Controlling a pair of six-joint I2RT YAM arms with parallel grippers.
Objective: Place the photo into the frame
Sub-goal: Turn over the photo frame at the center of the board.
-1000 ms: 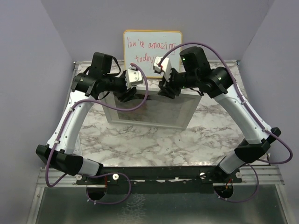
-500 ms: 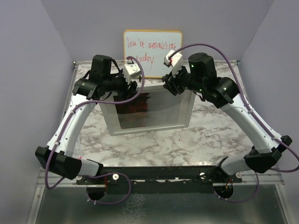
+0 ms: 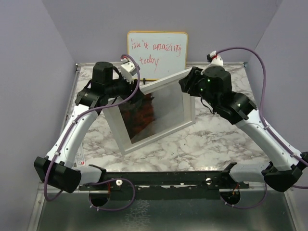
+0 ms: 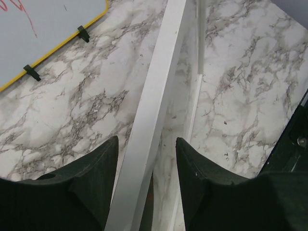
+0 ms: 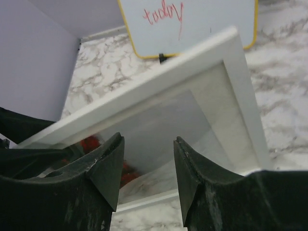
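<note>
1. Presently the left gripper (image 4: 146,140) straddles the far-left rim of the frame (image 4: 161,96). Its jaws are partly open, with the rim between them. The left finger (image 4: 91,183) is against the rim and a thin gap shows at the other, so this is probably a grip, though the view is poor.
2. Right gripper (image 5: 147,138): jaws partly open, nothing between them, just beside the far-right corner.
3. Frame is tilted, far edge raised, near edge on the table (image 3: 216,139), in front of the whiteboard (image 3: 159,48).
4. Photo (image 3: 139,113) shows red-orange behind the pane, in the frame's left half.
</note>
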